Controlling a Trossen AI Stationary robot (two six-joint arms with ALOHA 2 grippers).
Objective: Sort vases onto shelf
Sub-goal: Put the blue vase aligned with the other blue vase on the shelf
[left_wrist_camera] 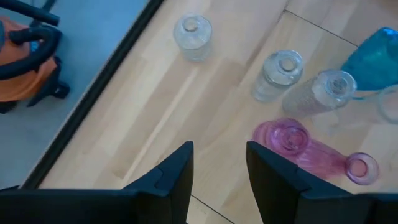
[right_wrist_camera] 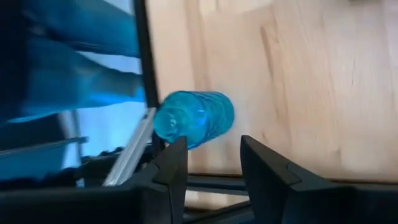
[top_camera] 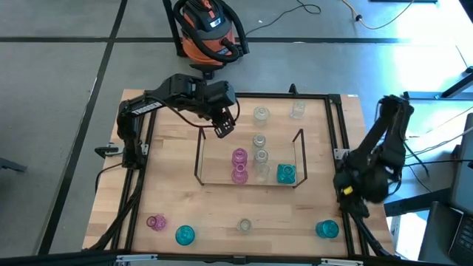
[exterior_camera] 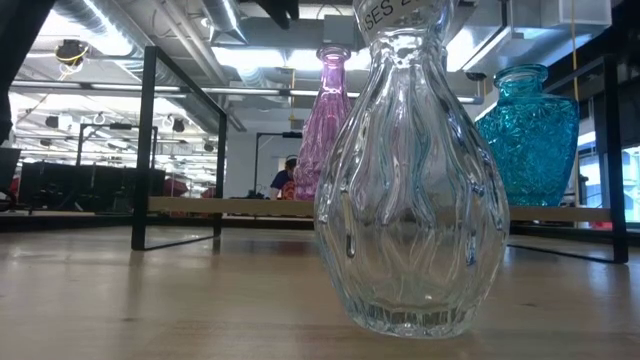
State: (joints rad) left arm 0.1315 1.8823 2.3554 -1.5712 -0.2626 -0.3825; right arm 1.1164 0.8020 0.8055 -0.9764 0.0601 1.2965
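Nearest, along the front edge of the pale wooden bench, four small glass vases stand apart in a row: a pink vase, a teal vase, a clear ribbed vase and a second teal vase. From the low view the clear one fills the foreground — bulbous, with soft vertical ribs, a thick base and a narrow neck. The right wrist view shows the corner teal vase with a fine pressed texture, close to the black frame edging the bench.

Behind that row sits the shelf, a low rack of thin dark wire with upright ends. Within it stand two pink vases one behind the other, clear vases in a line beside them, and a textured teal vase near the right end. The left wrist view catches the pink pair as textured, rounded bodies with round mouths.

Past the shelf's far side two more clear vases stand on bare wood. The left end effector hovers over the shelf's far left corner — fingers apart, released, gripping nothing. The right end effector hangs at the bench's right edge, its dark fingers likewise spread and empty.

Farthest off, an orange and black shop vacuum rests on the grey floor.
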